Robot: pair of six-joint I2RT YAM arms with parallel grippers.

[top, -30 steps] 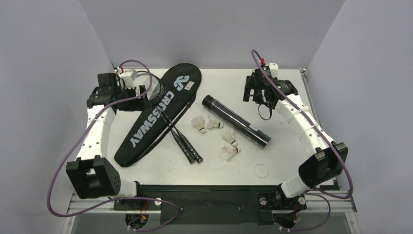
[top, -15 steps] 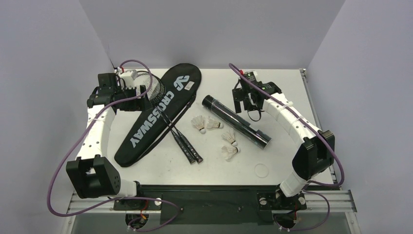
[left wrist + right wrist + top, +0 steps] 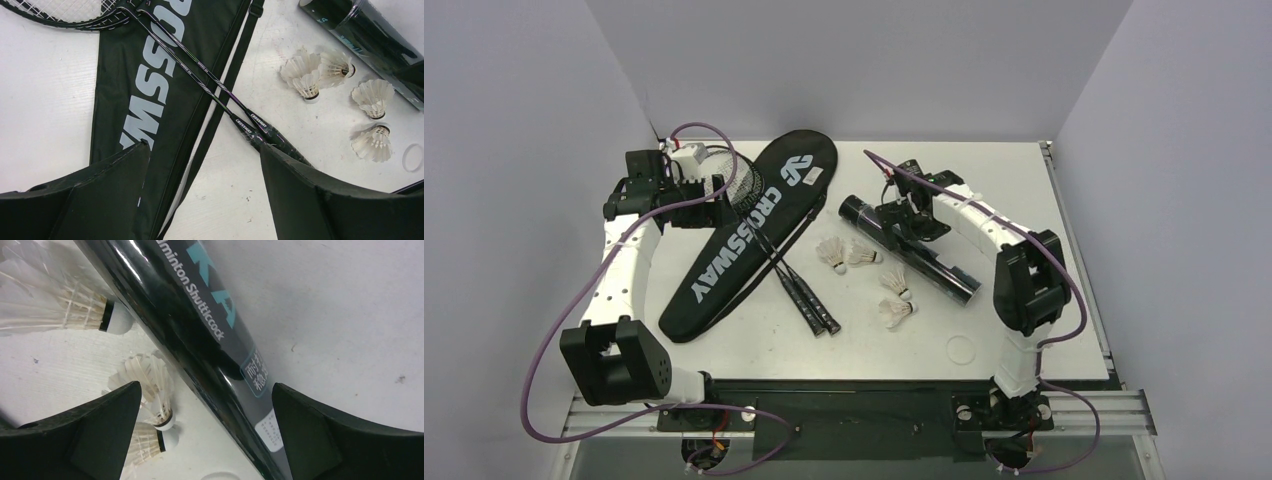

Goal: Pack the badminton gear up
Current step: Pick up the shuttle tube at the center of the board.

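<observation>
Your right gripper (image 3: 205,390), released, straddles the shuttlecock tube (image 3: 190,305); closing off-centre could roll it into the shuttlecocks (image 3: 50,310).

Our left arm (image 3: 624,270) rises along the left side, its elbow low and near its base, its forearm reaching away. The wrist turns inward, so the left claw (image 3: 716,200) points toward the centre, jaws wide apart and both dark fingers (image 3: 75,200) at the bottom of its wrist view. Our right arm (image 3: 979,222) folds sharply at the elbow and stretches leftward. The right claw (image 3: 894,225) tips downward, probably quite low, and its jaws gape just as wide.
</observation>
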